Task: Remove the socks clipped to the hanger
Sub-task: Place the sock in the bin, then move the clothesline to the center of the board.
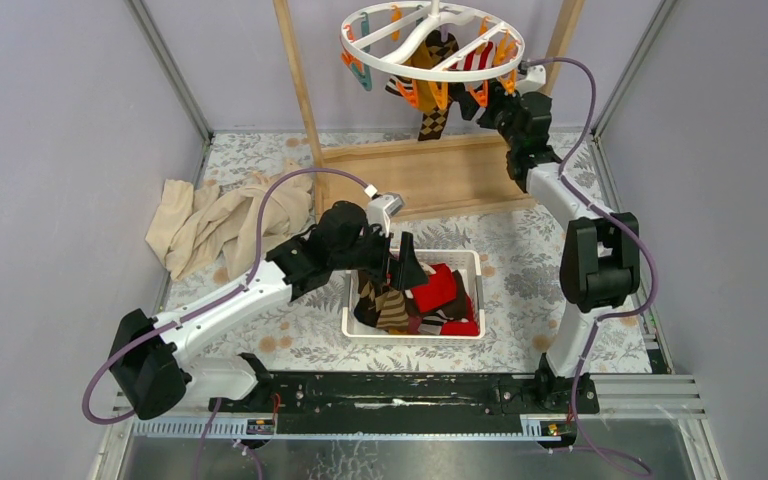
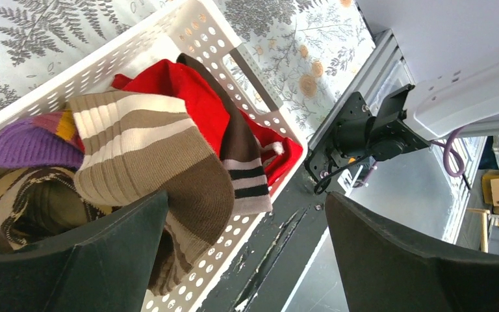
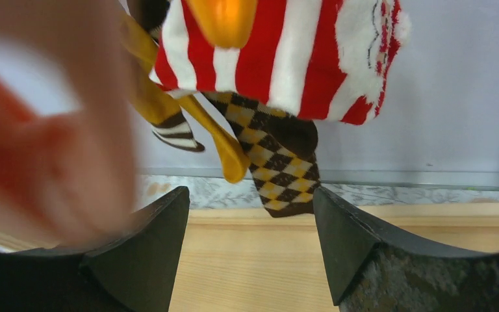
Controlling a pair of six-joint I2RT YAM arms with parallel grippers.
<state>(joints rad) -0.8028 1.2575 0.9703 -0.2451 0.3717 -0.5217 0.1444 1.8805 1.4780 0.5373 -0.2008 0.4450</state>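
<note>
Right claw [image 3: 250,198], jaws apart, sits just below the red-and-white striped sock [image 3: 286,58] on the hanger [image 1: 346,38]: rise, pinch beneath the orange clip [image 3: 224,16], pull straight down. Left claw [image 2: 245,208] hangs open above the basket [image 2: 195,26].

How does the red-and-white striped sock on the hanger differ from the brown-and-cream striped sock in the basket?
The red-and-white striped sock hangs from an orange clip; the brown-and-cream striped sock lies loose in the white basket, draped over other socks. The hanging one is red and white; the basket one is banded tan, cream and brown. Both are striped knit socks.
</note>
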